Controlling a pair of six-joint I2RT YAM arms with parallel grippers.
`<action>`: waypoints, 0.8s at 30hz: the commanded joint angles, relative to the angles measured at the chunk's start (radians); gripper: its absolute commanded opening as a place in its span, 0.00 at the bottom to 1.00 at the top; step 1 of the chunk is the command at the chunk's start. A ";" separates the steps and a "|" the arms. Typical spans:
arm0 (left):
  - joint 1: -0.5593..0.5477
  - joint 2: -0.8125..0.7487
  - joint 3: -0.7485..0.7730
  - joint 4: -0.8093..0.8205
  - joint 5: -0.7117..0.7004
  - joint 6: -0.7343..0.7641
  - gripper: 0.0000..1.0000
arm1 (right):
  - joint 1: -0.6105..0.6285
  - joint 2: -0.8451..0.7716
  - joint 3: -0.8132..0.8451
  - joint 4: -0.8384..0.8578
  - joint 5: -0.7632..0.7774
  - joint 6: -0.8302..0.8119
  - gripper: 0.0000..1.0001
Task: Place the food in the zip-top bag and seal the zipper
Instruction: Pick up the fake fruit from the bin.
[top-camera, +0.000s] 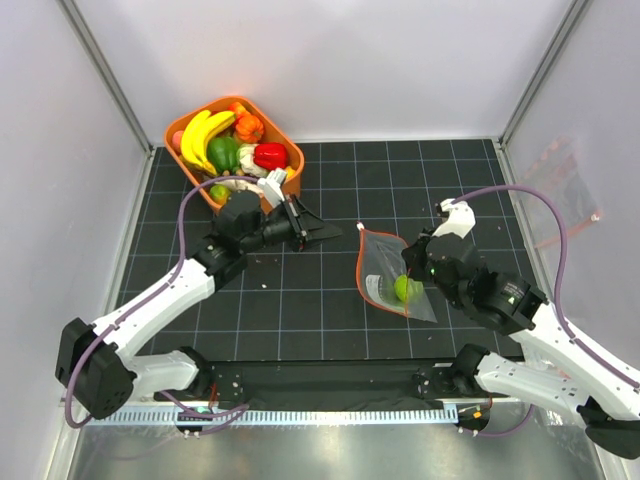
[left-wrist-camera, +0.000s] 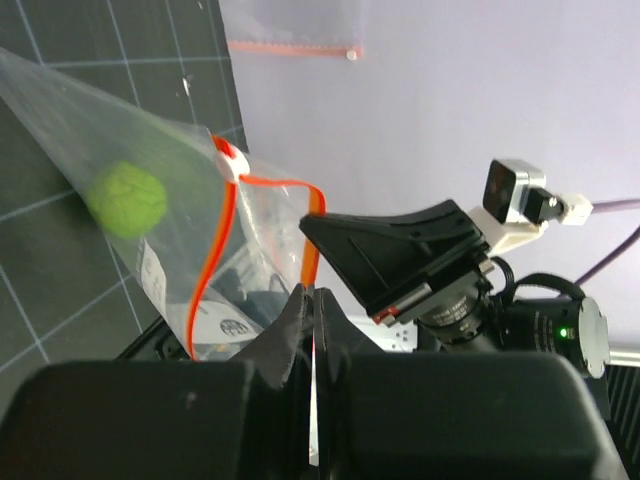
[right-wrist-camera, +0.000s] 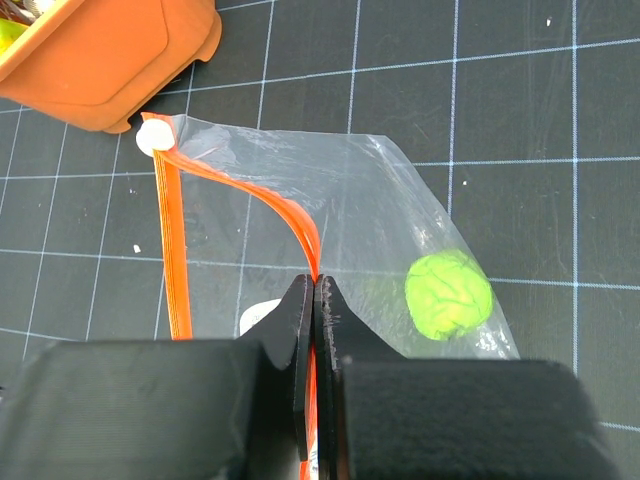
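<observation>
The zip-top bag (top-camera: 381, 262) lies on the mat's centre-right with one lime-green piece of food (top-camera: 405, 289) inside. My right gripper (top-camera: 410, 268) is shut on one lip of the zipper (right-wrist-camera: 300, 225), lifting it so the mouth gapes. The wrist view shows its fingertips (right-wrist-camera: 315, 284) pinching the strip, the lime-green piece (right-wrist-camera: 449, 295) to the right and the white tab (right-wrist-camera: 152, 137) far left. My left gripper (top-camera: 335, 232) is shut and empty, just left of the bag's corner. Its wrist view (left-wrist-camera: 311, 293) looks at the open bag (left-wrist-camera: 150, 160). The other food (top-camera: 232, 145) fills the tub.
The orange tub (top-camera: 290, 150) stands at the back left, beside the left wrist; its corner shows in the right wrist view (right-wrist-camera: 110, 60). A second clear bag (top-camera: 565, 190) hangs outside the right wall. White walls enclose the black gridded mat (top-camera: 320, 310).
</observation>
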 joint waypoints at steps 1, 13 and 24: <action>0.035 0.017 0.046 -0.030 0.043 0.062 0.00 | -0.003 -0.023 0.004 0.004 0.028 0.002 0.01; 0.093 0.042 0.101 -0.189 -0.003 0.143 0.00 | -0.003 -0.031 0.001 -0.001 0.039 -0.009 0.01; 0.181 0.077 0.028 -0.076 0.112 -0.176 0.00 | -0.003 -0.023 0.001 0.005 0.038 -0.012 0.01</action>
